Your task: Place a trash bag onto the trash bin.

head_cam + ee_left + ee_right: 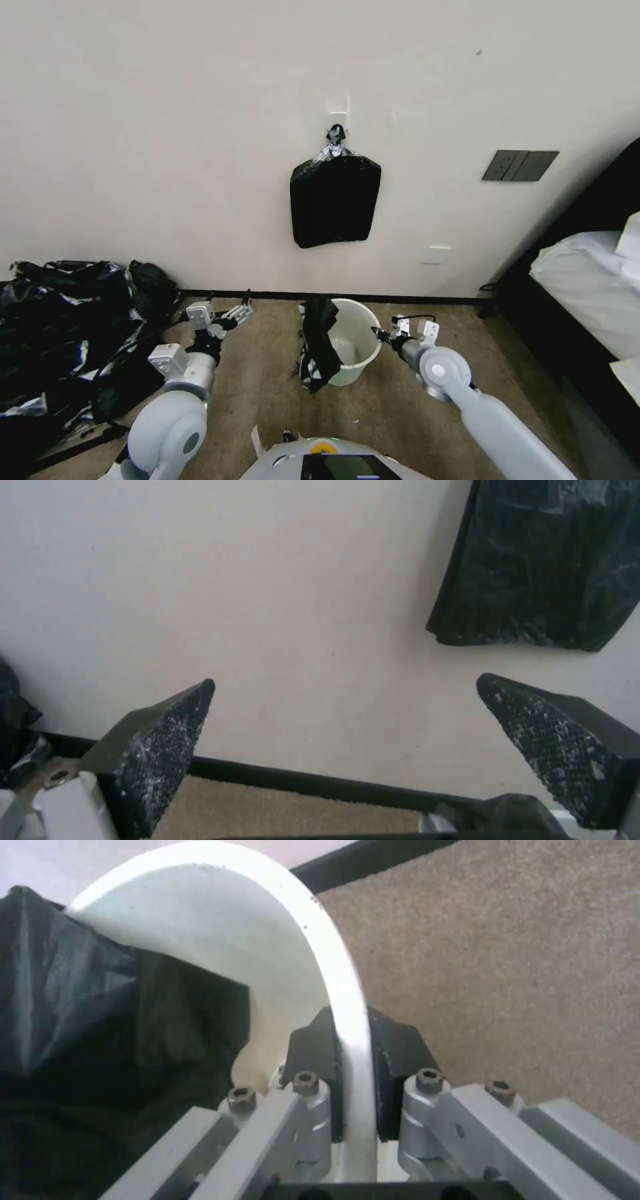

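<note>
While the right gripper [357, 1075] has its fingers [400, 1050] clamped on the bin [220, 915] rim, one inside, one outside, the bag [319, 343] drapes over the left rim; the left gripper [241, 312] hangs open, off to the bag's side.

The trash bag [319, 347] hides the trash bin's [357, 333] left rim.

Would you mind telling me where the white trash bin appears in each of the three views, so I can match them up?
Head view: the trash bin stands on the carpet below centre, the trash bag draped over its left rim.
Left wrist view: a sliver of its rim shows at the bottom right.
Right wrist view: its rim arcs from the top to the right gripper, which is clamped on it.
Shared landmark: the black baseboard.
</note>
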Robot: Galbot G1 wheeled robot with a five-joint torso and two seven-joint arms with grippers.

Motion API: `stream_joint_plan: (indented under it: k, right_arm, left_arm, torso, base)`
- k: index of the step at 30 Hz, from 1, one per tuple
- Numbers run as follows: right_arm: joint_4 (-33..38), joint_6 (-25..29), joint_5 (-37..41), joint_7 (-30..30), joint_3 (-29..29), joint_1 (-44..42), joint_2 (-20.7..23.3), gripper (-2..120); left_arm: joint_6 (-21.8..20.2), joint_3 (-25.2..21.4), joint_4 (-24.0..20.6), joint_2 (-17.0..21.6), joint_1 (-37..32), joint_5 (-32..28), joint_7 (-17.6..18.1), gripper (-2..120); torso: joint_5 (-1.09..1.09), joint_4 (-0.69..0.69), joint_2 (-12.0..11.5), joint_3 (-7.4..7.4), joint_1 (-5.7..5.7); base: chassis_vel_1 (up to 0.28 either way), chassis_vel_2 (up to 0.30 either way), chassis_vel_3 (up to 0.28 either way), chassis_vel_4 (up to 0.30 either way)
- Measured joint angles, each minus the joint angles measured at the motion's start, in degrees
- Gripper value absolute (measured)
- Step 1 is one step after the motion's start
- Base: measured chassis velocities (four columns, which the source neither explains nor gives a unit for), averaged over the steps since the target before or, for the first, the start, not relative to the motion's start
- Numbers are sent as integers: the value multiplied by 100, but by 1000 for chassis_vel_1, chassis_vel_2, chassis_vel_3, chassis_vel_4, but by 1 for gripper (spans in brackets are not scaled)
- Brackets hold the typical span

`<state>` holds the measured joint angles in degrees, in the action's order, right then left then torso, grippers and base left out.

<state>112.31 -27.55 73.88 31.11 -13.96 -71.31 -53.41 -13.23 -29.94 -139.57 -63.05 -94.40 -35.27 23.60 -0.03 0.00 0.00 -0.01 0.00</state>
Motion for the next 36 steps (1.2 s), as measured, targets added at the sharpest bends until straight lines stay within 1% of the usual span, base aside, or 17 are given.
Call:
stream_joint_plan:
  k: [5, 8, 9, 10, 11, 15, 16, 19, 20, 22, 23, 26, 27, 30, 33, 34, 36]
  right_arm:
    - [-2, 25, -112, -6, 6, -60, -60, 7]
    - [33, -9, -129, -2, 0, -125, -58, 16]
    - [69, -13, -129, 1, -17, -140, -55, 21]
    - [168, -10, -129, 11, -88, -157, -35, 25]
    - [168, -10, -129, 11, -88, -157, -35, 25]
    - [587, -9, -116, 172, -280, -196, 57, 45]
    - [587, -9, -116, 172, -280, -196, 57, 45]
    - [1102, -13, -138, 364, -429, -245, 132, 59]
    - [1102, -13, -138, 364, -429, -245, 132, 59]
    - [1597, -76, -289, 382, -496, -214, 220, 70]
    - [1597, -76, -289, 382, -496, -214, 220, 70]
    - [2072, -233, -502, 247, -134, 177, 312, 84]
    - [2072, -233, -502, 247, -134, 177, 312, 84]
    - [2265, -557, -917, -170, 618, 817, 328, 97]
    - [2181, -690, -1389, -323, 1198, 1178, 323, 99]
    - [2010, -767, -1975, -423, 1764, 1490, 279, 99]
    - [1961, -789, -2145, -457, 1895, 1558, 259, 98]
  left_arm:
    - [-4, 26, -57, 21, -16, 3, -3, 100]
    - [-5, 27, -89, 28, -26, 4, -4, 100]
    - [-6, 26, -93, 31, -29, 3, -5, 100]
    - [-6, 24, -104, 31, -33, 6, -7, 100]
    - [-6, 24, -104, 31, -33, 6, -7, 100]
    - [-8, 27, -107, 21, -37, 10, -16, 100]
    - [-8, 27, -107, 21, -37, 10, -16, 100]
    - [-8, 12, -110, 5, -51, 16, -20, 100]
    - [-8, 12, -110, 5, -51, 16, -20, 100]
    - [-8, -69, -98, -8, -83, 21, -34, 100]
    - [-8, -69, -98, -8, -83, 21, -34, 100]
    - [-9, -362, -2, -11, -149, 16, -122, 100]
    - [-9, -362, -2, -11, -149, 16, -122, 100]
    - [-3, -788, 127, 23, -213, -63, -213, 100]
    - [4, -920, 192, 44, -213, -90, -244, 100]
    - [10, -980, 234, 48, -204, -98, -261, 100]
    - [12, -988, 241, 48, -200, -98, -264, 100]
  torso:
    - [1, -1, 0, 0, 0]
    - [7, 2, 0, 1, 0]
    - [10, -2, 0, 1, 0]
    - [6, 3, 0, 0, 0]
    - [6, 3, 0, 0, 0]
    - [2, 0, 0, 1, 0]
    - [2, 0, 0, 1, 0]
    - [4, 0, 0, 1, 0]
    - [4, 0, 0, 1, 0]
    - [3, -3, 0, 1, 0]
    - [3, -3, 0, 1, 0]
    - [1, 0, 0, 1, 0]
    - [1, 0, 0, 1, 0]
    - [1, 2, 0, 1, 0]
    - [2, 0, 0, 1, 0]
    - [1, 2, 0, 1, 1]
    - [2, 2, 0, 1, 0]
  base:
    - [0, 0, 0, 0]
    - [0, 0, 0, 0]
    - [0, 0, 0, 0]
    - [0, 0, 0, 0]
    - [0, 0, 0, 0]
    - [0, 0, 0, 0]
    - [0, 0, 0, 0]
    - [0, 0, 0, 0]
    - [0, 0, 0, 0]
    - [0, 0, 0, 0]
    - [0, 0, 0, 0]
    - [0, 0, 0, 0]
    - [0, 0, 0, 0]
    - [0, 0, 0, 0]
    - [0, 0, 0, 0]
    - [0, 0, 0, 0]
    - [0, 0, 0, 0]
